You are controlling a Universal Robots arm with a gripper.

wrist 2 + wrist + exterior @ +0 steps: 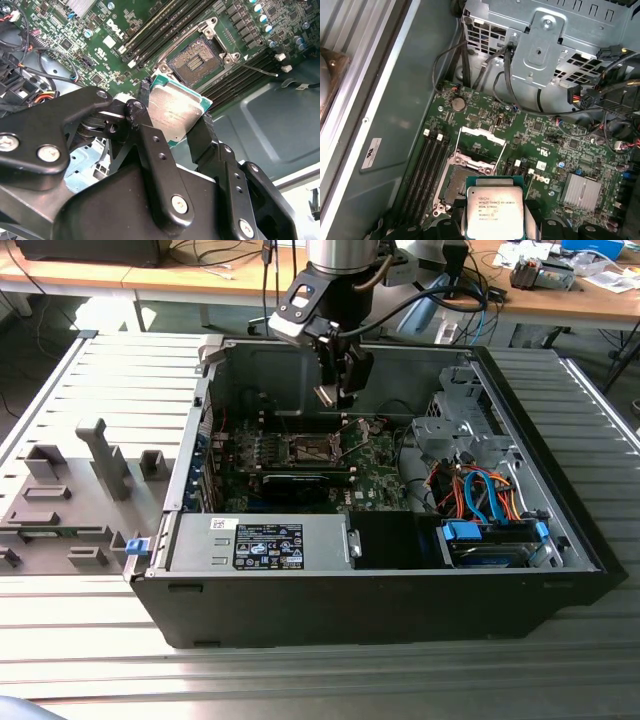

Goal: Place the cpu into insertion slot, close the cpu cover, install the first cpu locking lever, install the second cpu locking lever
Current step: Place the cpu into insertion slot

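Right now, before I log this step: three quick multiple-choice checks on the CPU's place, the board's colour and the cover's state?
1. Where is the cpu?
A) seated in the insertion slot
B) clamped in the gripper above the board
C) lying on the case floor

2. Colour of the circuit board?
A) green
B) red
C) white

3. The cpu cover is:
A) shut over the slot
B) swung open
C) held by the gripper

Answers:
1 B, the fingers pinch its edges in the second wrist view.
2 A, green shows all around the slot.
3 B, the frame stands raised, contact field bare.
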